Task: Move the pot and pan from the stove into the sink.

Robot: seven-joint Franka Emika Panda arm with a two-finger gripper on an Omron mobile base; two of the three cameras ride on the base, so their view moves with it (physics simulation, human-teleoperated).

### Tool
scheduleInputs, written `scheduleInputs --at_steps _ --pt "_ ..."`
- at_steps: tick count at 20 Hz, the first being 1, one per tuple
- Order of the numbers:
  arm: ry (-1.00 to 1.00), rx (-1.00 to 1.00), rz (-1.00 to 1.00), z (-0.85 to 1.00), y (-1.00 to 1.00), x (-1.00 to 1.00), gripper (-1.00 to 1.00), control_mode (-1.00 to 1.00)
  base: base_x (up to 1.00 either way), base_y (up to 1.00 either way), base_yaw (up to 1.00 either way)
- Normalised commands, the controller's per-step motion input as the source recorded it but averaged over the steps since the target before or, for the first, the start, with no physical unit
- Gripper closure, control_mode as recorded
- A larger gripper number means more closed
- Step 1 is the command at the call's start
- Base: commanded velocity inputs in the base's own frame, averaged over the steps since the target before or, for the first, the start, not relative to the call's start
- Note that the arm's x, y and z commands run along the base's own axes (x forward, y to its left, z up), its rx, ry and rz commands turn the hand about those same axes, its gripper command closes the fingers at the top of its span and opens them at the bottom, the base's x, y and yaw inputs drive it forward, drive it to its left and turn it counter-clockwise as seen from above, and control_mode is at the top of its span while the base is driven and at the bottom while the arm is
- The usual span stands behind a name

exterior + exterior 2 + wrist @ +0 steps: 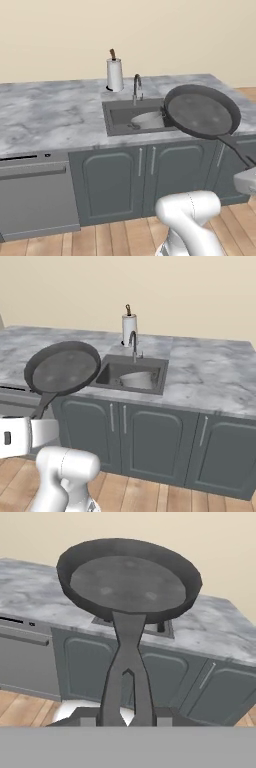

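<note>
I've got the pan (128,582) up in the air in front of the cabinets, its handle running straight down into the gripper (127,719), whose jaws are clamped narrow on the handle's end. From the left base camera the pan (202,111) hangs tilted, its dark bowl facing me, overlapping the right edge of the sink (117,116) in my line of sight; I cannot tell whether it sits over the basin or nearer to me. From the right base camera the same pan (63,367) floats to the left of the sink (110,374), above the counter's front edge, handle angling down toward the white wrist.

The pot (148,119) is already in the basin, pale rim showing just below the gooseneck faucet (136,85); I see it again from the right side (136,379). A paper towel roll (114,74) stands upright on the grey marble counter (45,112) behind the sink, just beside the faucet. A dishwasher front (35,197) sits left of the grey cabinet doors (112,180)
</note>
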Motion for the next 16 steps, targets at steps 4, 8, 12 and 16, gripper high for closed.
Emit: scheduleInputs --at_steps 4,8,12,16 --pt "0.0 0.0 0.0 0.0 0.0 0.0 1.0 1.0 0.53 0.0 0.0" --pt "0.0 0.0 0.0 0.0 0.0 0.0 1.0 1.0 0.79 0.0 0.0" --pt "0.0 0.0 0.0 0.0 0.0 0.0 1.0 1.0 0.81 0.0 0.0" --pt "0.0 0.0 0.0 0.0 0.0 0.0 1.0 1.0 0.32 0.0 0.0"
